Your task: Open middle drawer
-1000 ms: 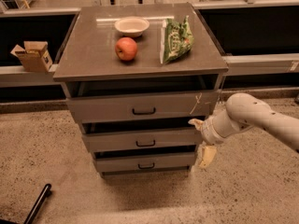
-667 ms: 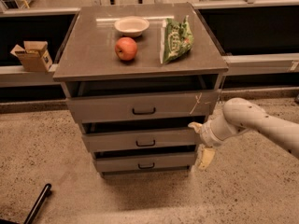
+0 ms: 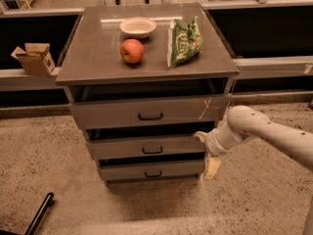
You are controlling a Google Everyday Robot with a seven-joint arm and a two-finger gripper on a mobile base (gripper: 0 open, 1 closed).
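Note:
The grey cabinet [image 3: 146, 62] has three drawer fronts. The middle drawer [image 3: 122, 148] is a plain grey front with a small dark loop handle [image 3: 152, 151] at its centre and a dark gap above it. My gripper [image 3: 206, 152] is at the right end of that drawer, by the cabinet's right edge. It is open: one pale finger [image 3: 199, 135] points at the drawer's upper right corner and the other [image 3: 212, 167] hangs lower, beside the bottom drawer. Nothing is held.
On the cabinet top are a red apple [image 3: 132, 51], a white bowl [image 3: 138, 27] and a green chip bag [image 3: 184, 41]. The top drawer [image 3: 112, 114] has a pale scratch at its right. A cardboard box [image 3: 33, 58] sits at the left. A dark rod [image 3: 40, 212] lies on the floor.
My arm has sunk a little and shifted slightly left, bringing the gripper closer to the middle drawer's right end. The drawers have not moved.

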